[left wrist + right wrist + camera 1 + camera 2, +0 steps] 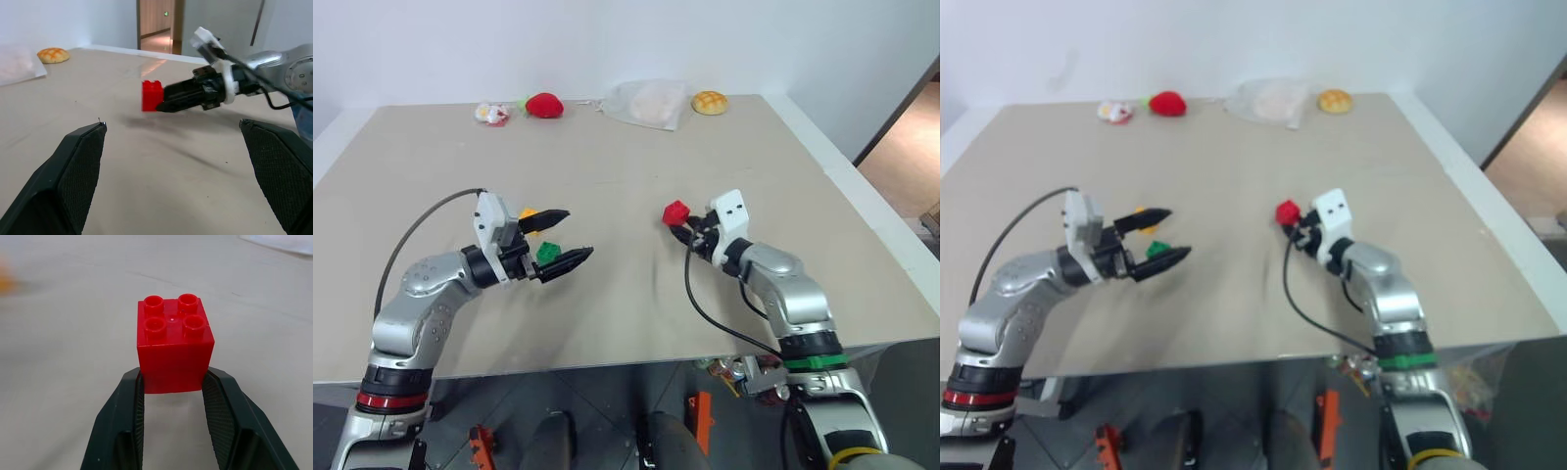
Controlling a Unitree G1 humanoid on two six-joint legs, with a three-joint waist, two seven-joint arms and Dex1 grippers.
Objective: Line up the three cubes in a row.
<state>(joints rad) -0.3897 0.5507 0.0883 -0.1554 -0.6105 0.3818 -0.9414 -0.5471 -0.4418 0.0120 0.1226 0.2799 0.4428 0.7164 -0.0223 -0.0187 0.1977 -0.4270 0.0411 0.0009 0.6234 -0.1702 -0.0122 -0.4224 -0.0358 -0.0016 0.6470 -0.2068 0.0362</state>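
No writing can be read on anything. The right gripper [172, 382] clamps the red cube [173, 345], studs up, over the table [636, 196] right of centre. The left gripper [560, 238] hangs with jaws wide apart, half hiding the yellow cube [528, 214] and green cube [547, 253] at left. Along the far edge lie a strawberry toy [544, 105], a clear bag [649, 103], a bun [710, 102] and a small blurred toy [491, 114].

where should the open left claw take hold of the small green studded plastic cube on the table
Judging from the head views, grip the small green studded plastic cube by two opposite flat side walls, coming down from above. Its studs make the top a poor face to press. The small yellow studded plastic cube lies just beyond it, so the far side is tighter. The left claw is open and already hovers right beside it.
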